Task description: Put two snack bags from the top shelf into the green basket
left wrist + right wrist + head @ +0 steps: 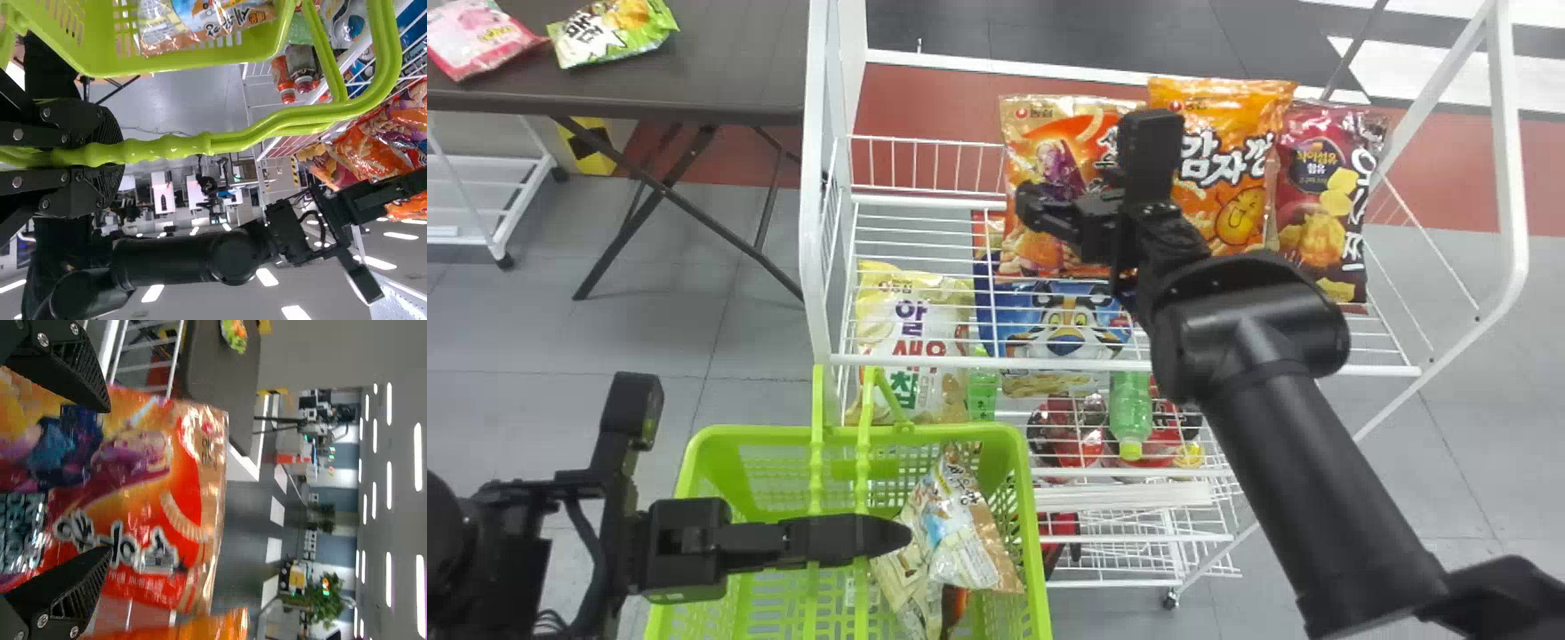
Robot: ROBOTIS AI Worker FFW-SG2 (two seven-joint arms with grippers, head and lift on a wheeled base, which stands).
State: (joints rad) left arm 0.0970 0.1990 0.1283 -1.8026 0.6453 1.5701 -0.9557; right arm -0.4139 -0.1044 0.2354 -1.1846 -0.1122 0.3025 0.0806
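I'm holding the green basket [1014, 444] by its paired handles [818, 436] with my left gripper [889, 537]; its own wrist view is showing the fingers closed around them. The handles are standing up across the basket's mouth, and crumpled snack packets [960, 533] are lying inside.

Farther out, my right gripper [1036, 209] is sitting over the top shelf [916, 218], fingers spread apart, at the orange-red snack bag [1049, 133]. From its wrist I'm seeing that bag's big lettering and cartoon figure between the open fingers. Beside it are standing an orange bag [1232, 187] with a smiling potato and a dark red bag [1320, 204], both carrying bold print. My right forearm is crossing in front of the shelf's edge.

Below, a white and yellow bag [911, 329] with printed characters is standing beside a blue bag [1063, 329] with a tiger face, and a green bottle [1131, 413] is lying lower down. The left wrist view is also giving me red-capped bottles [287, 83].

Beyond the rack's white post [815, 178], a pink bag [476, 36] and a green bag [609, 31] are lying on a dark table [738, 53].
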